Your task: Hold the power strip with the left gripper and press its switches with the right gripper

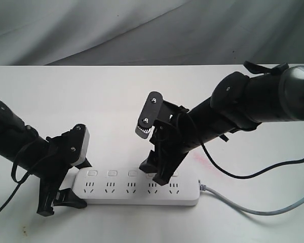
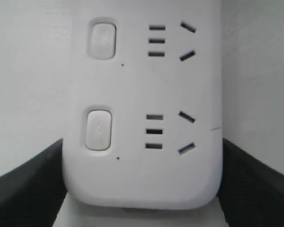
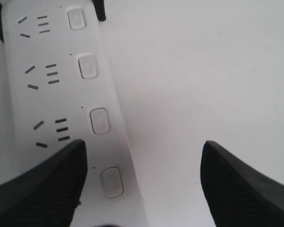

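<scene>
The left gripper [image 2: 142, 158] clasped the rounded end of the strip [image 1: 137, 195], a finger against each long side. The strip lay flat on the table [image 1: 91, 101] and ran away from it toward the right gripper [image 3: 143, 151]. That one stood spread wide above the strip, one finger over the sockets [image 3: 49, 132] just beside a switch [image 3: 111, 182], the other over bare table; whether it touched was unclear.

The strip [image 1: 137, 190] lies left to right across the table, cord [image 1: 253, 208] off its right end. Its left end sits in the left gripper [image 1: 76, 183]; right gripper [image 1: 150, 156] over its right half.
</scene>
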